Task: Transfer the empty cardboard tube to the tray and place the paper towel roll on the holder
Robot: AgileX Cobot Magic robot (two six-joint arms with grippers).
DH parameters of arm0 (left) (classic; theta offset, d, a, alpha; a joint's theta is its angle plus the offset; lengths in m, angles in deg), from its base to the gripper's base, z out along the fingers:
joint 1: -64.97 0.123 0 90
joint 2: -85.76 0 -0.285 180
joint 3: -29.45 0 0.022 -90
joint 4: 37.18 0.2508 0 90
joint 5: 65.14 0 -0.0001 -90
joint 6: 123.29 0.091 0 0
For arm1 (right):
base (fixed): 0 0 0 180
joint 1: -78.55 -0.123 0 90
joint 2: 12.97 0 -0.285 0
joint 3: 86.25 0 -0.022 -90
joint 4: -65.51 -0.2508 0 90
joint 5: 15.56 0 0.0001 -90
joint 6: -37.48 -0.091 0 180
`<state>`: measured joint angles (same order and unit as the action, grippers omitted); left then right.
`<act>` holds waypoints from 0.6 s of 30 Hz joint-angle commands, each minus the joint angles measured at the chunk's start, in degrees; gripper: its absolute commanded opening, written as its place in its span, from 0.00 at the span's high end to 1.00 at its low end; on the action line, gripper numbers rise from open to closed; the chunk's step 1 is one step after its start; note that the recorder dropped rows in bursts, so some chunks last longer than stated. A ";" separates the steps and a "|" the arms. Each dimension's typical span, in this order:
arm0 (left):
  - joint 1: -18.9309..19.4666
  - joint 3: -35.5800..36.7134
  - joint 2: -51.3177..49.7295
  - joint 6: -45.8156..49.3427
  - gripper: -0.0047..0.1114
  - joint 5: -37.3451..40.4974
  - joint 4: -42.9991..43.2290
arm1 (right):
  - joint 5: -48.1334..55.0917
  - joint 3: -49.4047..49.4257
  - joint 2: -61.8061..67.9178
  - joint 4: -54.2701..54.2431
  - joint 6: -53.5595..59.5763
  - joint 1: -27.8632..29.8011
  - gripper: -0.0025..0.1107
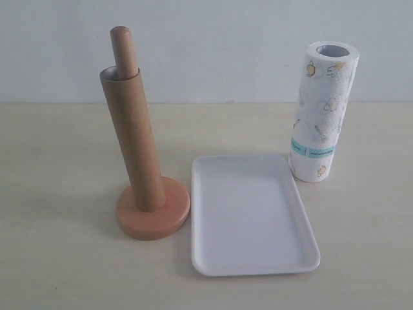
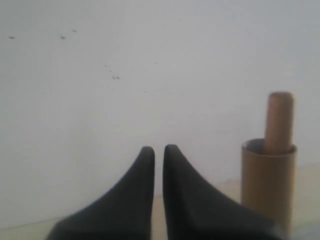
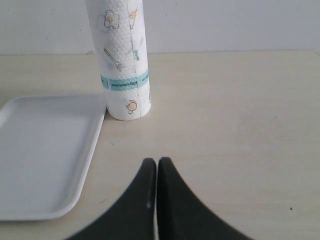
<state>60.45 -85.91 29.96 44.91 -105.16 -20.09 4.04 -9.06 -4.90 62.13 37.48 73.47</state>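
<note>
The brown empty cardboard tube (image 1: 132, 139) stands slipped over the pole of the wooden holder (image 1: 153, 217), whose rounded top (image 1: 121, 45) sticks out above it. The white tray (image 1: 250, 213) lies flat to the right of the holder. Just to the right of the tray's far right corner the paper towel roll (image 1: 322, 111) stands upright. Neither gripper shows in the exterior view. My left gripper (image 2: 158, 150) is shut on nothing, level with the tube (image 2: 267, 182) top and apart from it. My right gripper (image 3: 157, 162) is shut and empty above the table, short of the roll (image 3: 122, 60) and beside the tray (image 3: 45, 150).
A pale wooden table (image 1: 58, 161) carries everything, with a plain white wall (image 1: 213, 45) behind it.
</note>
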 commanded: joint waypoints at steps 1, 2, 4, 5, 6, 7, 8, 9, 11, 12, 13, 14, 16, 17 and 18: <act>-0.05 -0.30 -7.29 -4.10 0.91 -12.29 14.54 | -0.62 0.02 -0.28 0.17 0.00 -0.16 0.98; -0.05 -0.30 -8.92 -4.10 0.91 -14.70 16.25 | -0.62 0.02 -0.28 0.17 0.00 -0.16 0.98; -0.05 -0.55 -13.09 -4.10 0.91 -18.01 18.01 | -0.62 0.02 -0.28 0.17 0.00 -0.16 0.98; -0.05 -0.82 -14.69 -4.58 0.91 -18.05 18.67 | -0.62 0.02 -0.28 0.17 0.00 -0.16 0.98; -0.05 -1.10 -16.68 -5.56 0.91 -18.05 18.98 | -0.62 0.02 -0.28 0.17 0.00 -0.16 0.98; -0.05 -1.35 -18.57 -7.11 0.90 -18.28 19.39 | -0.62 0.02 -0.28 0.17 0.00 -0.16 0.98; -0.05 -1.50 -20.32 -8.64 0.90 -18.73 19.54 | -0.62 0.02 -0.28 0.17 0.00 -0.16 0.98; -0.05 -1.75 -21.92 -10.39 0.89 -19.44 19.99 | -0.62 0.02 -0.28 0.17 0.00 -0.16 0.98; -0.05 -2.40 -24.79 -12.22 0.83 -20.01 22.44 | -0.62 0.02 -0.28 0.17 0.00 -0.16 0.98; -0.05 -2.69 -25.84 -12.68 0.79 -20.01 23.60 | -0.62 0.02 -0.28 0.17 0.00 -0.16 0.98; -0.05 -3.24 -27.16 -13.39 0.74 -20.01 24.66 | -0.62 0.02 -0.28 0.17 0.00 -0.16 0.98; -0.05 -3.73 -28.52 -14.67 0.67 -20.01 25.39 | -0.62 0.02 -0.28 0.17 0.00 -0.16 0.98; -0.05 -4.74 -30.94 -17.36 0.52 -20.01 25.93 | -0.62 0.02 -0.28 0.17 0.00 -0.16 0.98; -0.05 -5.38 -32.22 -18.43 0.44 -20.01 25.93 | -0.62 0.02 -0.28 0.17 0.00 -0.16 0.98; -0.05 -6.04 -33.21 -19.06 0.38 -20.01 25.93 | -0.62 0.02 -0.28 0.17 0.00 -0.16 0.98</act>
<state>60.45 -90.33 -0.40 29.23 -124.22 5.18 4.04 -9.06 -4.90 62.13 37.48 73.47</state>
